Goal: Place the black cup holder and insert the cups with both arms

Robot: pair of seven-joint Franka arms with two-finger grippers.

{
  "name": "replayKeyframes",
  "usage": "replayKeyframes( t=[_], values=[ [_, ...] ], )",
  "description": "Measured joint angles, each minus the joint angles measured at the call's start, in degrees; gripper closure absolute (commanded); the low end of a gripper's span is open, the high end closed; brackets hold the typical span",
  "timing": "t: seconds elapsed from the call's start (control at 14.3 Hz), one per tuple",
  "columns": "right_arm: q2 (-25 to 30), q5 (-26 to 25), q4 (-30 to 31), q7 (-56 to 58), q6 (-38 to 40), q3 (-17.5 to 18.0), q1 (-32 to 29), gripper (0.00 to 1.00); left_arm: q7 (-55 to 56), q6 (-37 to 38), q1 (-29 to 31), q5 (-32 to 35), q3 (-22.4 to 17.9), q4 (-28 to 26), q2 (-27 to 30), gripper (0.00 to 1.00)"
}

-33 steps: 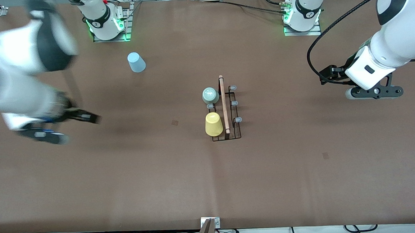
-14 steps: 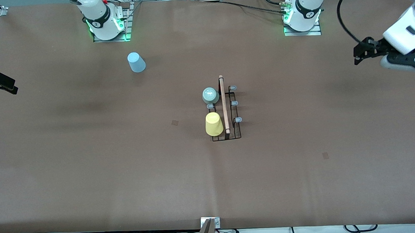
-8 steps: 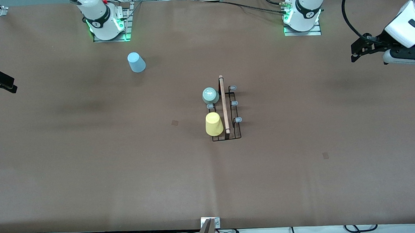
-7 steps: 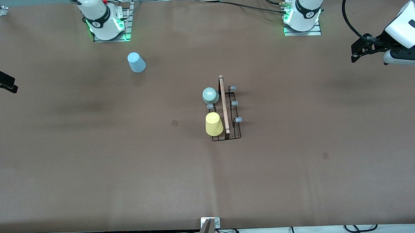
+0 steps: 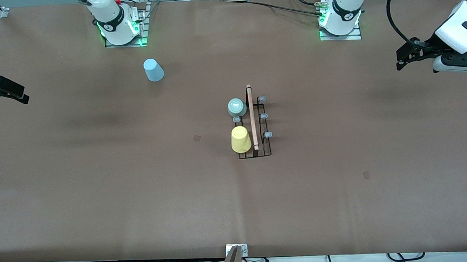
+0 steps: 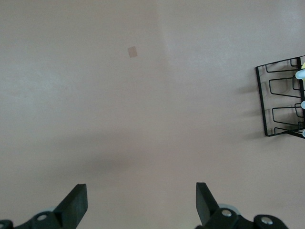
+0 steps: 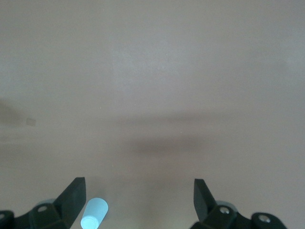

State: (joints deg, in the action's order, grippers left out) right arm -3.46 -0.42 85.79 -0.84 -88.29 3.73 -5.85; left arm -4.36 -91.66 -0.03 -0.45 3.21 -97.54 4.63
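The black cup holder (image 5: 253, 123) stands at mid-table with the mint-green cup (image 5: 236, 107) and the yellow cup (image 5: 240, 139) upside down on pegs on its side toward the right arm's end — both arms are drawn well away from it, one over each end of the table. The left gripper (image 5: 405, 53) hangs released and empty over bare table, well apart from the holder, whose wire base (image 6: 281, 98) shows at the edge of its wrist view. The right gripper (image 5: 6, 92) likewise hangs released and empty over bare table — the light blue cup (image 5: 153, 70) stands alone, mouth down, between this gripper and the holder, near the right arm's base.
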Motion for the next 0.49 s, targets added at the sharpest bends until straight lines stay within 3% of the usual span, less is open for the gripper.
replayKeyframes(
  t=[0.49],
  values=[
    [0.00, 2.43, 0.00, -1.43, 0.00, -0.27, -0.07, 0.00, 0.00, 0.00, -0.09, -0.05, 0.00, 0.00, -0.06, 0.00]
  ],
)
